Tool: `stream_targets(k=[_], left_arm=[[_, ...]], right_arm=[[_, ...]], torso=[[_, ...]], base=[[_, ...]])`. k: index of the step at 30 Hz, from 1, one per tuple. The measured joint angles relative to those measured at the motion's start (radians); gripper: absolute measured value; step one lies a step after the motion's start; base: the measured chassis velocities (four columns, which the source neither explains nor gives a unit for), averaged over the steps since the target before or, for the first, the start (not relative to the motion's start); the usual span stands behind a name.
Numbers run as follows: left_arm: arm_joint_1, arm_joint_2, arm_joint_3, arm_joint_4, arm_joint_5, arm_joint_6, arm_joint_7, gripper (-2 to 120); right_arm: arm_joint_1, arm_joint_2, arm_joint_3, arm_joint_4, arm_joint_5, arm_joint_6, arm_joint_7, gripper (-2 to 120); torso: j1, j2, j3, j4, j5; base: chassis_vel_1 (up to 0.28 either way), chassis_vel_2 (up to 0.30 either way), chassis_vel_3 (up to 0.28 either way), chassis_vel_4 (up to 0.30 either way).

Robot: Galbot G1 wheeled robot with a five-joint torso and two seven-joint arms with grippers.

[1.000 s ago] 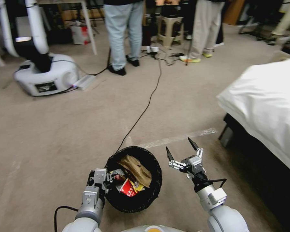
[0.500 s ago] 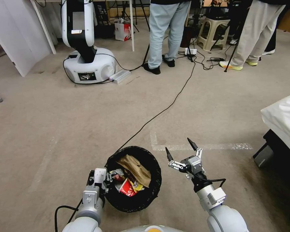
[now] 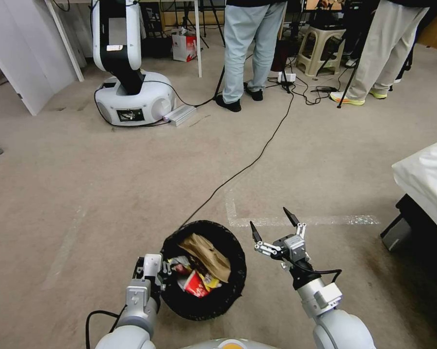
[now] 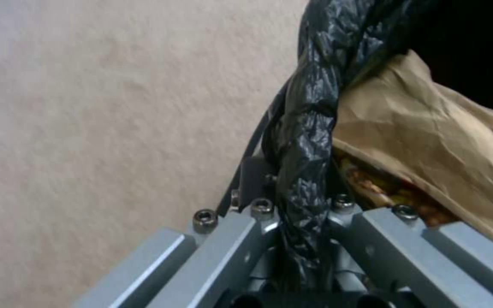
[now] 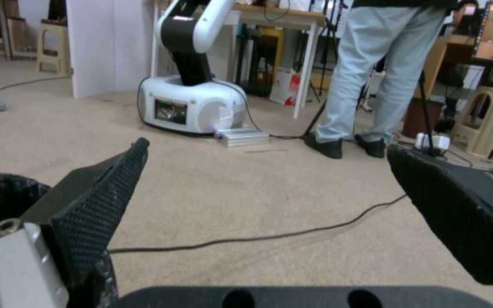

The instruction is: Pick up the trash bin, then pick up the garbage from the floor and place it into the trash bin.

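Note:
The trash bin (image 3: 230, 295), black bag liner over its rim, hangs low in front of me in the head view. My left gripper (image 3: 164, 272) is shut on its rim (image 4: 304, 145), the liner pinched between the fingers. Inside lies garbage: a brown paper bag (image 3: 206, 252) (image 4: 429, 141), a red-white wrapper (image 3: 195, 286) and a yellow one (image 3: 209, 280). Just right of the bin, my right gripper (image 3: 271, 227) (image 5: 269, 201) is open and holds nothing.
A black cable (image 3: 247, 165) runs across the carpet from the bin toward the people standing at the back. A white robot base (image 3: 131, 99) stands at the back left, with a metal box (image 3: 179, 115) beside it. A white-covered bed (image 3: 424, 179) juts in at the right.
The whole head view swung left from a second ago, so the bed slid to the right edge and the white robot base came toward the middle. Both grippers and the bin keep their places.

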Motion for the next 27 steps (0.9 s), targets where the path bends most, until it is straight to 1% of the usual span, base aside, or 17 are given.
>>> stream_targets(k=[2, 4, 6, 9, 11, 13, 20, 22, 24, 25, 27], left_arm=[[0.000, 0.001, 0.001, -0.001, -0.013, 0.010, 0.000, 0], [-0.006, 0.005, 0.006, -0.002, -0.085, 0.059, 0.001, 0], [-0.010, 0.007, 0.007, 0.000, -0.101, 0.069, 0.003, 0], [-0.028, 0.013, 0.007, 0.019, -0.166, 0.101, 0.007, 0], [-0.030, 0.014, 0.006, 0.022, -0.176, 0.104, 0.007, 0], [-0.047, 0.016, 0.006, 0.042, -0.209, 0.114, 0.008, 0], [-0.066, 0.008, 0.006, 0.067, -0.229, 0.117, 0.013, 0], [-0.069, 0.005, 0.006, 0.072, -0.230, 0.117, 0.014, 1], [-0.074, 0.002, 0.006, 0.081, -0.230, 0.117, 0.016, 9], [-0.079, 0.000, 0.005, 0.087, -0.230, 0.116, 0.018, 17], [-0.082, -0.001, 0.004, 0.090, -0.230, 0.115, 0.020, 18]], right_arm=[[0.000, 0.000, 0.000, 0.000, 0.000, 0.000, 0.000, 100], [-0.001, 0.001, 0.000, 0.003, 0.000, 0.000, 0.000, 100], [-0.002, 0.001, 0.000, 0.003, -0.001, 0.000, 0.000, 100], [-0.007, 0.003, 0.001, 0.005, -0.002, 0.000, -0.001, 100], [-0.008, 0.004, 0.001, 0.005, -0.003, 0.000, -0.001, 100], [-0.013, 0.004, 0.006, 0.013, -0.003, 0.001, -0.002, 100], [-0.012, 0.000, 0.007, 0.016, -0.001, 0.001, -0.006, 100], [-0.012, -0.001, 0.005, 0.011, 0.000, 0.002, -0.009, 100], [-0.011, -0.001, 0.004, 0.007, 0.000, 0.004, -0.013, 100], [-0.011, -0.002, 0.003, 0.006, 0.001, 0.004, -0.014, 100], [-0.010, -0.002, 0.003, 0.005, 0.002, 0.005, -0.014, 100]], torso=[[0.000, 0.000, 0.000, 0.0001, 0.0000], [0.000, 0.000, 0.000, 0.0000, -0.0003], [0.000, 0.000, 0.000, -0.0001, -0.0002], [0.000, 0.000, 0.000, 0.0001, 0.0002], [0.000, 0.000, 0.000, 0.0000, 0.0002], [0.000, 0.000, 0.000, 0.0002, 0.0006], [0.000, 0.000, 0.000, 0.0002, 0.0005], [0.000, 0.000, 0.000, 0.0002, 0.0005], [0.000, 0.000, 0.000, 0.0001, 0.0002], [0.000, 0.000, 0.000, 0.0000, -0.0002], [0.000, 0.000, 0.000, -0.0002, -0.0003]], base=[[0.000, 0.000, 0.000, 0.000], [0.000, 0.000, 0.000, 0.000], [0.000, 0.000, 0.000, 0.000], [0.000, 0.000, 0.000, 0.000], [0.000, 0.000, 0.000, 0.000], [0.000, 0.000, 0.000, 0.000], [0.000, 0.000, 0.000, 0.000], [0.000, 0.000, 0.000, 0.000], [0.000, 0.000, 0.000, 0.000], [0.000, 0.000, 0.000, 0.000], [0.000, 0.000, 0.000, 0.000]])
